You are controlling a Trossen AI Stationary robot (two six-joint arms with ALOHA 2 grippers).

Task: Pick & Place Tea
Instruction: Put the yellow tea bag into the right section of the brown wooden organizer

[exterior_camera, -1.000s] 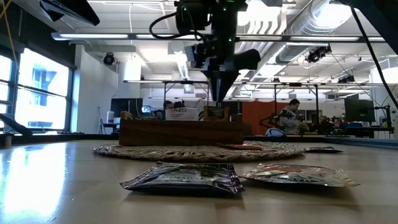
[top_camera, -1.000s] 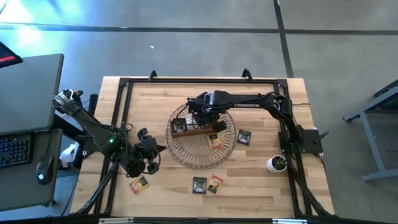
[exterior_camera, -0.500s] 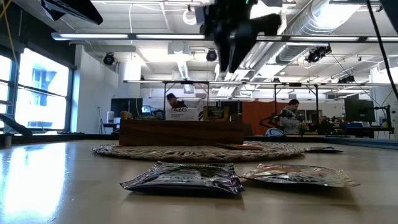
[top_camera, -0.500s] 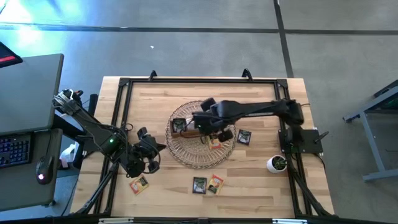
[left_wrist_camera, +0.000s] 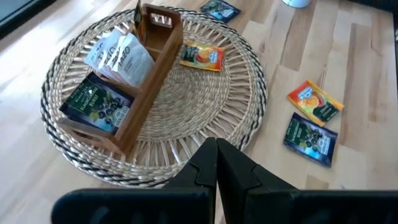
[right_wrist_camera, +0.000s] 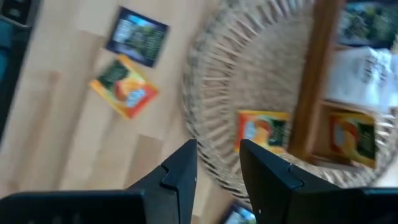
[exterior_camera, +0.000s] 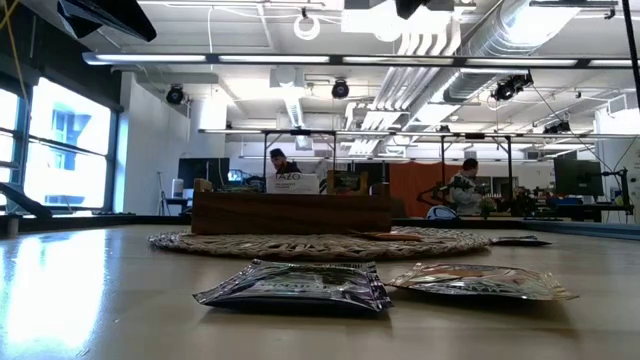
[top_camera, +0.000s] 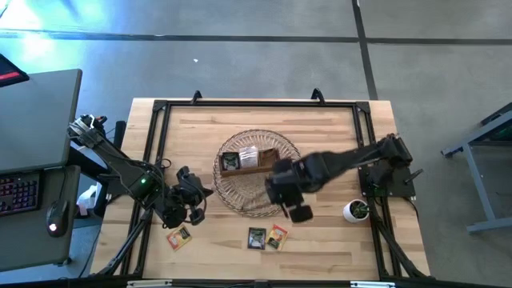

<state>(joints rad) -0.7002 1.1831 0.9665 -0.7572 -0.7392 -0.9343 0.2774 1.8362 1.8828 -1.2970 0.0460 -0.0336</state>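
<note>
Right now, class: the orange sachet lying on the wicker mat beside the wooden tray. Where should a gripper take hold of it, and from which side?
The orange sachet lies flat on the wicker mat, apart from the wooden tray. Probably best to come straight down from above and pinch two opposite edges, fingers spanning its width; the side facing away from the tray looks freest. The right gripper, open, hovers nearest.

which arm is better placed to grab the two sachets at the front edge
Right. The right gripper is open beside the black sachet and orange sachet; the left gripper is shut, farther off.
</note>
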